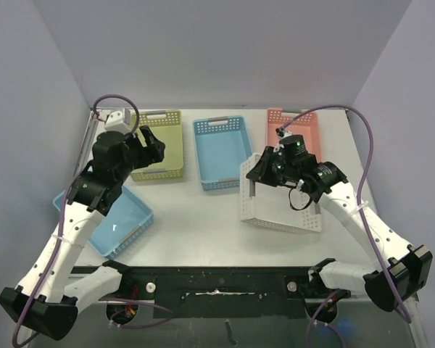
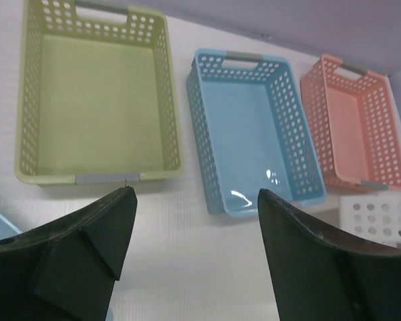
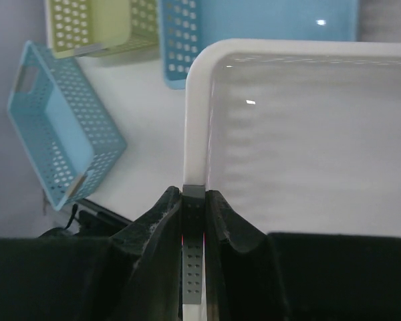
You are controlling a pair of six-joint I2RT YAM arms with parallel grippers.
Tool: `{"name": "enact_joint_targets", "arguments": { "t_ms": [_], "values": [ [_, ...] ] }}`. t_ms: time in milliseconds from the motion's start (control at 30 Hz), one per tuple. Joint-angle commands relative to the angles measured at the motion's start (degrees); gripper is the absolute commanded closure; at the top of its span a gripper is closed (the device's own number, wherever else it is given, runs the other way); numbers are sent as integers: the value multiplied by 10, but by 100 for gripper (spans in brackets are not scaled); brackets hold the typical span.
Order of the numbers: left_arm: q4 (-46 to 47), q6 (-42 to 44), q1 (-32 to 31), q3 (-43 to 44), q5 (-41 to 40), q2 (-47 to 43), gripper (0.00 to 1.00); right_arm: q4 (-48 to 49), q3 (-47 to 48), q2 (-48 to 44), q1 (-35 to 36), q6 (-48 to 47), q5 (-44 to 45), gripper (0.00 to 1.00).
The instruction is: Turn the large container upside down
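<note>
The large white perforated container stands tipped on the table right of centre, with its left rim raised. My right gripper is shut on that rim at its grey handle strip. In the right wrist view the fingers pinch the strip, and the white rim and the inside wall rise ahead. My left gripper hovers open and empty over the table by the green basket. Its jaws stand wide apart in the left wrist view. A corner of the white container shows there.
A green basket, a blue basket and a pink basket stand in a row at the back. Another blue basket lies at the left under my left arm. Grey walls close in the table.
</note>
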Motion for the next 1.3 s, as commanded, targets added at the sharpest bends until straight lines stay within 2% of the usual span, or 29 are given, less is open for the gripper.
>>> {"name": "enact_joint_targets", "arguments": {
  "t_ms": [0, 267, 500, 700, 900, 1067, 1167, 1267],
  "values": [
    [-40, 39, 36, 77, 29, 7, 27, 103, 61, 11, 38, 48, -92, 100],
    [-49, 45, 52, 118, 49, 36, 27, 226, 67, 19, 61, 110, -176, 100],
    [-47, 43, 52, 114, 77, 44, 27, 263, 1, -26, 44, 131, -198, 100],
    [-38, 41, 52, 113, 115, 62, 27, 331, -121, -99, -35, 187, -275, 100],
    [-29, 37, 52, 111, 163, 79, 27, 327, -172, -149, -129, 200, -345, 100],
    [-23, 35, 52, 109, 203, 93, 27, 395, -217, -167, -180, 258, -407, 100],
    [-16, 31, 52, 102, 227, 98, 27, 352, -195, -161, -183, 220, -400, 100],
    [-11, 26, 51, 92, 247, 105, 27, 218, -128, -143, -183, 132, -354, 100]
  ]
}}
